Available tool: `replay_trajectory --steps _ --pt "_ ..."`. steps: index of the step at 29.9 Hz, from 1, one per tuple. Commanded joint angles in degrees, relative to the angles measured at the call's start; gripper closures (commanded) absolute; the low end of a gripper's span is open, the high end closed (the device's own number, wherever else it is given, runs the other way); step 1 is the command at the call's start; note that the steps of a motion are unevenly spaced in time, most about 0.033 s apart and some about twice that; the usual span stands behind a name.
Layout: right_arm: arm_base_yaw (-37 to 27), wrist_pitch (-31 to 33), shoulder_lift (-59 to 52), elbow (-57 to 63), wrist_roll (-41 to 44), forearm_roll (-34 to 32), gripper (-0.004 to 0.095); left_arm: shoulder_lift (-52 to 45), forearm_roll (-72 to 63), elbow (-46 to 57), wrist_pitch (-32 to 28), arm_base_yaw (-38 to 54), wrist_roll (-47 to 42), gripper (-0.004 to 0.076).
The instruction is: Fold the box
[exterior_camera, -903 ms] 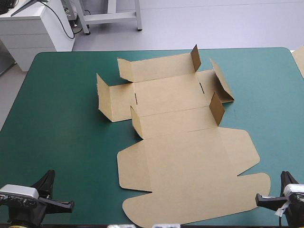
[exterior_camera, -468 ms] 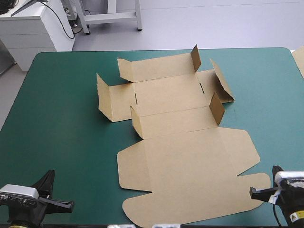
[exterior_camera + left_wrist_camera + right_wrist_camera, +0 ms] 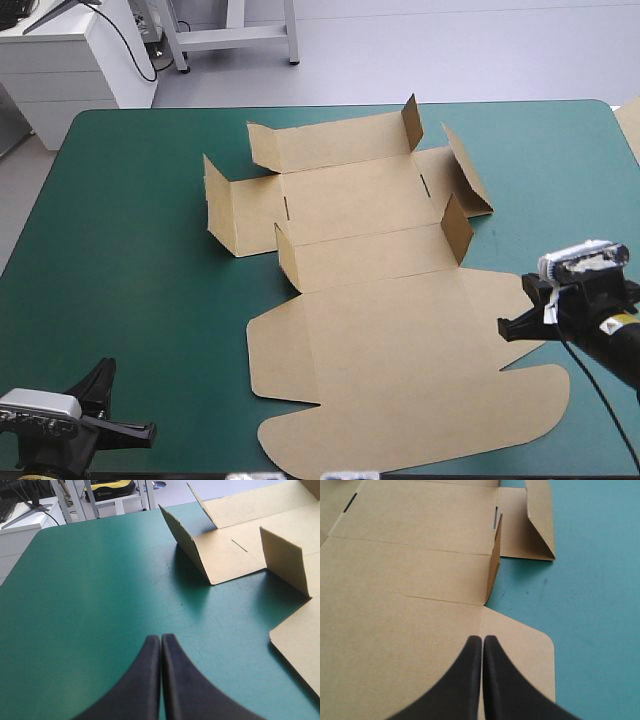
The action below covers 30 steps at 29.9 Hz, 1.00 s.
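teal-green table (image 3: pixel 130 250) | box (image 3: pixel 350 200) laid out, long axis near-to-far, lid (image 3: pixel 400 390) nearest | left end effector (image 3: pixel 161 639), right end effector (image 3: pixel 482 640): both together

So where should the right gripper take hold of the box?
Probably the upright tab on the right side of the box, from above: it stands clear of the flat panels, so opened fingers can straddle it. The right gripper, shut, is nearest.

The box (image 3: pixel 400 340) is plain brown board throughout, and the table cover (image 3: pixel 130 250) under it is uniform teal-green.
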Motion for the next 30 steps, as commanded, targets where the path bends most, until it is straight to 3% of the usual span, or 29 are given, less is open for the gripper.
replay_trajectory --steps 1,5,10,19,22,30 --pt "-0.2 1.1 6.7 -6.5 -9.1 5.3 0.0892 1.0 -1.4 -1.2 -4.1 0.0 -0.1 0.0731" --pt "-0.2 1.5 14.0 -10.8 -9.8 9.3 0.0874 1.0 -1.4 -1.2 -4.1 0.0 -0.1 0.0731" --pt "-0.2 2.1 23.3 -17.0 -9.8 9.6 0.0874 1.0 -1.4 -1.2 -4.1 0.0 -0.1 0.0731" --pt "3.7 10.4 39.0 -30.8 -10.0 9.4 0.0868 1.0 -1.4 -1.2 -4.2 0.0 -0.1 0.0731" --pt "7.6 10.8 42.8 -34.7 -9.0 6.3 0.0868 1.0 -1.4 -1.2 -4.2 0.0 -0.1 0.0731" --pt "14.1 10.9 50.1 -41.4 5.8 -12.0 0.0868 1.0 -1.4 -1.2 -4.2 0.0 -0.1 0.0731"
